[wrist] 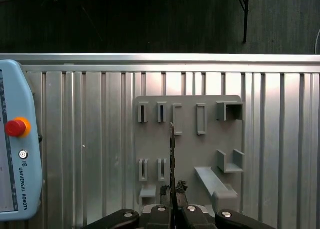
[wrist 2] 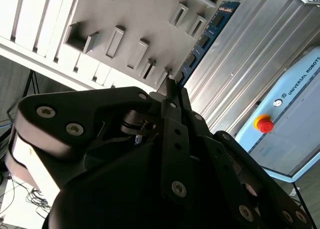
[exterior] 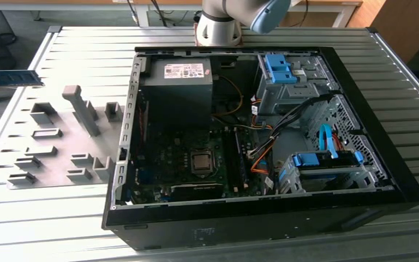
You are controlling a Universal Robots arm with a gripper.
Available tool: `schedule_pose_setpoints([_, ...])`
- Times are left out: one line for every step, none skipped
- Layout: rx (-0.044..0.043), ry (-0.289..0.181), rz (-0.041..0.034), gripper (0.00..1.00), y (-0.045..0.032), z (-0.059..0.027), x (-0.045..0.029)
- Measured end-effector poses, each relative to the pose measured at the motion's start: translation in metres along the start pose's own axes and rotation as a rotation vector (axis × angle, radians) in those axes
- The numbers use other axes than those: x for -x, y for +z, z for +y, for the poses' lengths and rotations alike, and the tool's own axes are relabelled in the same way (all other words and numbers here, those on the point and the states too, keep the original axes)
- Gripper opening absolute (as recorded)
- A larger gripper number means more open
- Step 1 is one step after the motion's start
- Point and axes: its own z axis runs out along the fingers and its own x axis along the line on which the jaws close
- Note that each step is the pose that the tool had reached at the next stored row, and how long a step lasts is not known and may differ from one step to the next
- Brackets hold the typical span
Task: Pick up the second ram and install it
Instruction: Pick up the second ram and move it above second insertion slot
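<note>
Blue-green, the second ram (wrist 2: 205, 36) sits clamped between closed fingers (wrist 2: 175, 134), held clear of the grey holder plate (wrist: 210, 139); pickup looks done, and seating demands squaring it to a motherboard slot (exterior: 237, 158) in the open case (exterior: 268, 226).

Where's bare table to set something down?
Bare: ribbed metal table between the light-blue teach pendant and the grey holder plate; also the strip at the exterior view's right of the open black computer case. Crowded: plate's blocks, case interior.

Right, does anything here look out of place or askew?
Nothing stands out. The hand holds the second ram straight; the grey holder plate lies flat and the open computer case sits squarely on the table.
</note>
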Motion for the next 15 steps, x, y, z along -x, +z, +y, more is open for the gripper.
schedule_pose_setpoints([0.0000,0.000,0.0000,0.14,0.0000,-0.0003,0.0000])
schedule_pose_setpoints([0.0000,0.000,0.0000,0.14,0.0000,-0.0007,0.0000])
schedule_pose_setpoints([0.0001,0.000,0.0001,0.14,0.0000,-0.0011,0.0000])
schedule_pose_setpoints([0.0001,0.000,0.0001,0.14,0.0000,-0.0016,0.0000])
schedule_pose_setpoints([0.0000,0.000,0.0000,0.14,0.0000,-0.0020,0.0000])
schedule_pose_setpoints([0.0000,0.000,0.0000,0.14,0.0001,-0.0025,0.0000])
schedule_pose_setpoints([0.0000,0.000,0.0000,0.14,0.0001,-0.0030,0.0000])
schedule_pose_setpoints([0.0000,0.000,0.0001,0.14,0.0001,-0.0036,0.0000])
schedule_pose_setpoints([0.0000,0.000,0.0000,0.14,0.0001,-0.0041,0.0001])
schedule_pose_setpoints([0.0000,0.000,0.0001,0.14,0.0001,-0.0047,0.0001])
schedule_pose_setpoints([0.0001,0.000,0.0001,0.14,0.0001,-0.0053,0.0001])
schedule_pose_setpoints([0.0000,0.000,0.0001,0.14,0.0002,-0.0058,0.0001])
schedule_pose_setpoints([0.0000,0.000,0.0000,0.14,0.0002,-0.0062,0.0001])
schedule_pose_setpoints([0.0000,0.000,0.0000,0.14,0.0002,-0.0068,0.0001])
schedule_pose_setpoints([0.0000,0.000,0.0000,0.14,0.0003,-0.0072,0.0001])
